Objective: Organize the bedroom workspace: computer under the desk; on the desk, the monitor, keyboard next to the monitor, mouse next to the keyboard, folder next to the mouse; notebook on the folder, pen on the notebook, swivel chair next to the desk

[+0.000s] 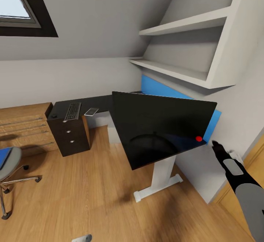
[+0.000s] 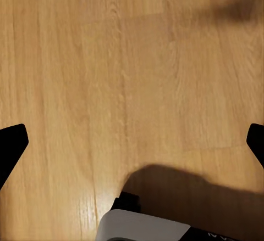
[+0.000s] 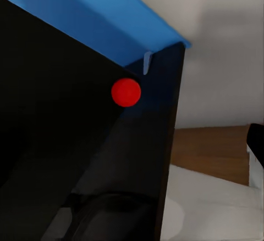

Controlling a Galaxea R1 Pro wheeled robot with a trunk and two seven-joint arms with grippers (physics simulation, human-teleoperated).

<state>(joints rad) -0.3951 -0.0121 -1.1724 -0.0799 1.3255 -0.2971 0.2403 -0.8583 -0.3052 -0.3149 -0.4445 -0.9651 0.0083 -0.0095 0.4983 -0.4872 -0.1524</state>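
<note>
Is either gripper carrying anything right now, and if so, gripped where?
Nothing is held. The left gripper hangs open over bare wood floor; the right gripper reaches toward the monitor's red-light corner, its jaws' state unclear.

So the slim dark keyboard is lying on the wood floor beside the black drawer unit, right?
Not the floor. The slim dark keyboard lies on the matte black desk top, above the black drawer unit, as the head view shows.

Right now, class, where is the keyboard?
In the head view the keyboard lies on the far left end of the desk, above the black drawer unit, with a small grey notebook just to its right.
</note>
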